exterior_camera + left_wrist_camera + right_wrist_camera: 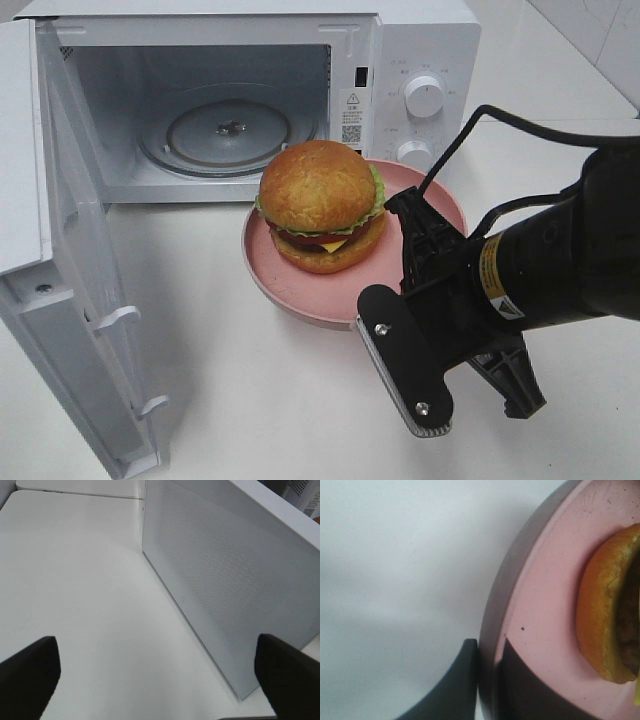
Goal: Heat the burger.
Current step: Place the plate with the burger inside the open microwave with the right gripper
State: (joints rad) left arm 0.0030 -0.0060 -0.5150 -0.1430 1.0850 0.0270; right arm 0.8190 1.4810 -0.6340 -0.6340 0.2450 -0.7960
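Rim of the pink round plate (545,605) (290,300) is pinched between the 2 dark fingers of the right gripper (488,645) (368,305). 1 finger lies outside the edge and 1 on the pink inner surface, with the jaws narrow. Outside the outer finger lies bare white tabletop (395,555) (250,400).

Further in from the inner finger, clear of it, the round burger (320,205) (600,620) rests on the plate. It has a glossy golden-brown bun, green lettuce frill, dark patty and yellow cheese.

Beyond the burger from this gripper stands the white microwave oven (420,50). Its cavity faces the plate and holds a round glass turntable (228,128). Its white door (70,250) is swung wide, well apart from the gripper.

The left gripper (155,637) has its 2 fingers spread wide, holding nothing. The door's perforated white panel (225,580) stands ahead of 1 finger, and open tabletop (75,580) lies ahead of the other.
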